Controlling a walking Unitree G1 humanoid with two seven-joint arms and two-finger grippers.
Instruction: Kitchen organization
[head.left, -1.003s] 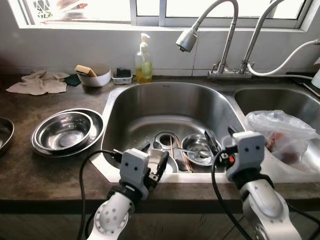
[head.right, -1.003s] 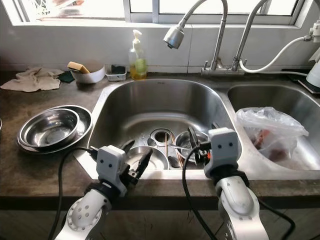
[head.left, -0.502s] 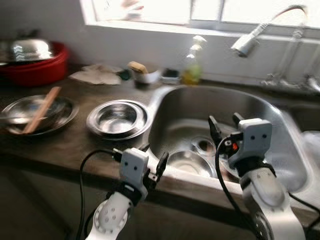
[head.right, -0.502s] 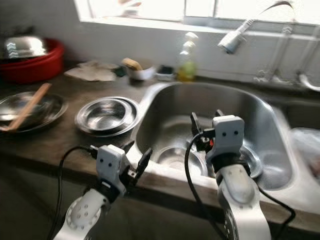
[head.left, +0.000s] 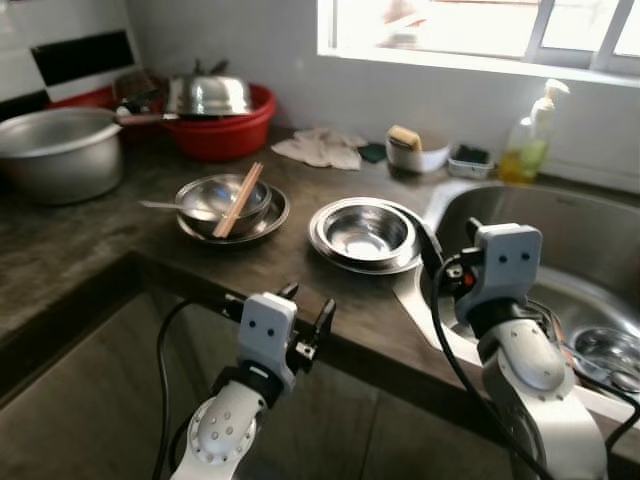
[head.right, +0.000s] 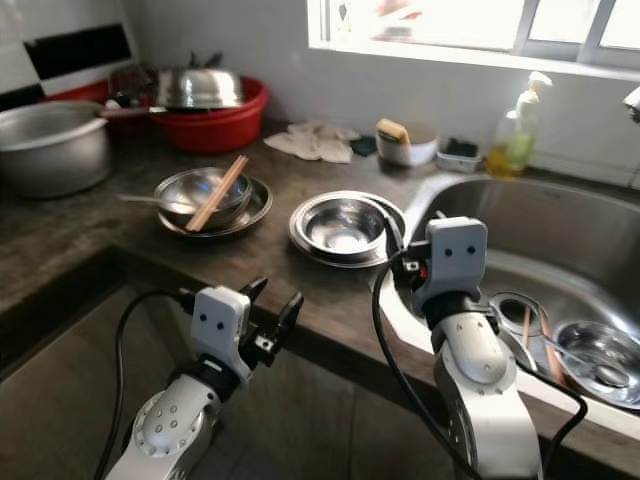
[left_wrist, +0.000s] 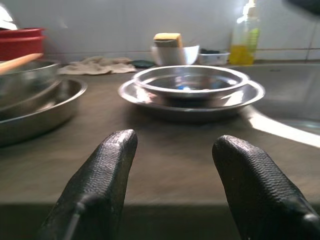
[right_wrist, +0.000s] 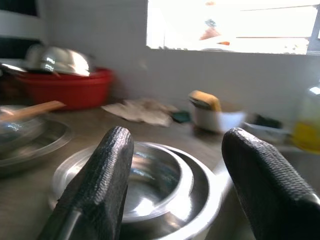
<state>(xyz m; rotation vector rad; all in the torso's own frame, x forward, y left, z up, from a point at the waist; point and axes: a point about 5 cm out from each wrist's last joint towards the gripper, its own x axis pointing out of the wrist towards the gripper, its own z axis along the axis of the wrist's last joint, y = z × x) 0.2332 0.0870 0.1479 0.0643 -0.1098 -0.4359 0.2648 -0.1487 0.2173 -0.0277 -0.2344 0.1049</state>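
Observation:
A steel bowl nested in a steel plate sits on the dark counter just left of the sink. Further left, another steel bowl on a plate holds wooden chopsticks and a spoon. My left gripper hangs open and holds nothing, in front of the counter's edge, level with the countertop. My right gripper is open too, held above the sink's left rim, with the nested bowl right ahead of it. More steel dishes lie on the sink's floor.
A red basin with a steel lid and a large steel pot stand at the back left. By the window wall are a crumpled cloth, a white bowl with a sponge, a small tray and a soap bottle.
The whole view has swung left, from the sink to the counter beside it. Both grippers stay open and keep their pose before me.

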